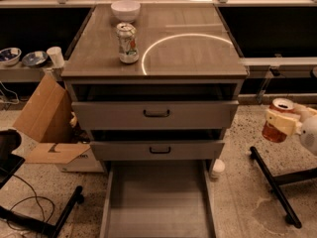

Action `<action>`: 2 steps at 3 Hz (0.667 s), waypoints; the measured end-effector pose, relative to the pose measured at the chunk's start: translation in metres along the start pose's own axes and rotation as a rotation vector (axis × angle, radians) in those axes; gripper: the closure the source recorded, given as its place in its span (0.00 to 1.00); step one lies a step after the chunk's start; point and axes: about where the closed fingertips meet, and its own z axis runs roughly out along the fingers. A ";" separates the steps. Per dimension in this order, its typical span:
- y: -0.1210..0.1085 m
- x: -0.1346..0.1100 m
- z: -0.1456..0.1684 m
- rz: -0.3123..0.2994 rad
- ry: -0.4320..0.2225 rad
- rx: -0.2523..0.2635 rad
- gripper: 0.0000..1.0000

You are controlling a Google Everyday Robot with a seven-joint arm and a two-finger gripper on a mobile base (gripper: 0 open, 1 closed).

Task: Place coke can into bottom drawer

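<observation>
While the coke can [271, 133] is clamped in the end effector [278, 122] at the far right of the view, approx. level with the top drawer and well apart from the cabinet, the bottom drawer [156, 202] is seen pulled out, floor bare. Can is held tilted, silver top uppermost, gripped around its mid-body. Transport is judged to be the current step; placement not yet done.

Risks from this state:
1. Collision w/ the fronts of the middle and top drawer [156, 114], which appear slightly open above the tray's rear, if descent is made too close to the cabinet.
2. Can clipped on the tray's right side wall if lateral approach is made too low.
3. Tip-over on release, since can is tilted; levelling req. first.
4. White can [128, 43] and bowl [125, 9] on the desk [198, 58] are not to be disturbed.
</observation>
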 end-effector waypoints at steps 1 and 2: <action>0.007 0.003 0.001 -0.022 0.015 0.017 1.00; 0.016 0.043 0.000 -0.003 0.060 0.030 1.00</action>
